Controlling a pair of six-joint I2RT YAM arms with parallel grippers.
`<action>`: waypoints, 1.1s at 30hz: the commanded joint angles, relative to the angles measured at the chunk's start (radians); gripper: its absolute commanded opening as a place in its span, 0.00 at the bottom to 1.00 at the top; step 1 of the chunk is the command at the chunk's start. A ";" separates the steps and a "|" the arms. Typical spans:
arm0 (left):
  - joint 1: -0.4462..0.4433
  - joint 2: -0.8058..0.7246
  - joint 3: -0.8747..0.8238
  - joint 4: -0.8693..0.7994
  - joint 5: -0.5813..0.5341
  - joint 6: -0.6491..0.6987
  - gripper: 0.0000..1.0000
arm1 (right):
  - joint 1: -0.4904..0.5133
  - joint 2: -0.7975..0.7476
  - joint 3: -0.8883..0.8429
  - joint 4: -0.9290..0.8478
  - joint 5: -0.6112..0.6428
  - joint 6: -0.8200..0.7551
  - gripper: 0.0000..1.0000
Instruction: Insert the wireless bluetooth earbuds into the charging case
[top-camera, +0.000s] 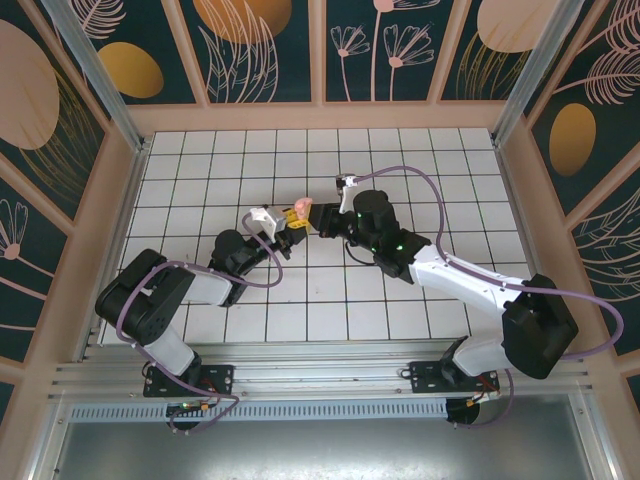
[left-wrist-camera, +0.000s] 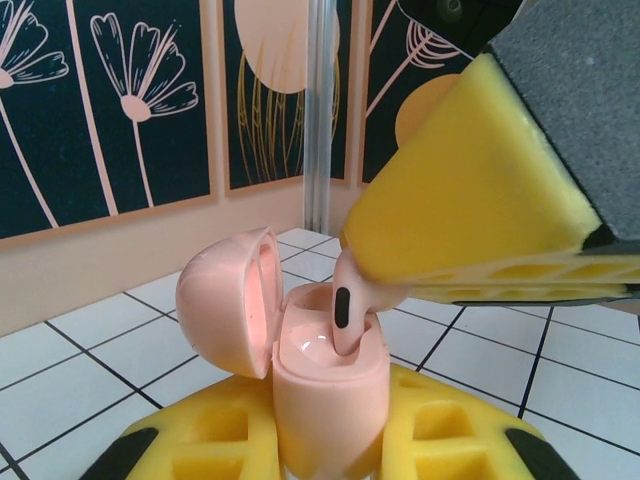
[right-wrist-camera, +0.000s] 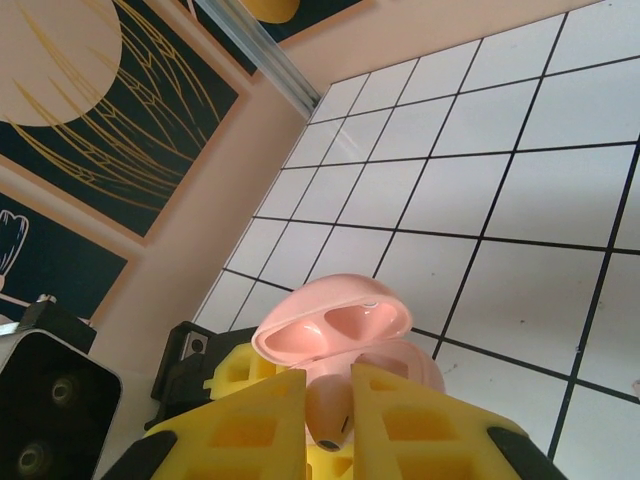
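Left wrist: earbud (left-wrist-camera: 345, 310) stem in open charging case (left-wrist-camera: 325, 395).
Left gripper (left-wrist-camera: 325, 445) clamps the case; right gripper (right-wrist-camera: 328, 412) pinches 1 earbud, yellow pad (left-wrist-camera: 470, 190) hiding its head; floral panels (left-wrist-camera: 130, 100) behind.

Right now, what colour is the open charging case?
The case is salmon pink all over; the left wrist view shows it best.

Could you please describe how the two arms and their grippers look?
The left arm and right arm have black joints, white links and purple cables. The left gripper and right gripper carry yellow fingers with moulded pockets.
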 joint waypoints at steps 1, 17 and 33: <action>-0.006 -0.044 0.039 0.081 -0.005 -0.001 0.08 | 0.010 0.014 0.010 -0.067 0.028 -0.011 0.16; -0.006 -0.054 0.033 0.065 -0.004 0.003 0.08 | -0.029 -0.090 -0.028 0.066 -0.099 0.026 0.46; -0.006 -0.059 0.037 0.057 0.007 0.002 0.08 | -0.126 -0.070 -0.007 0.085 -0.334 0.163 0.43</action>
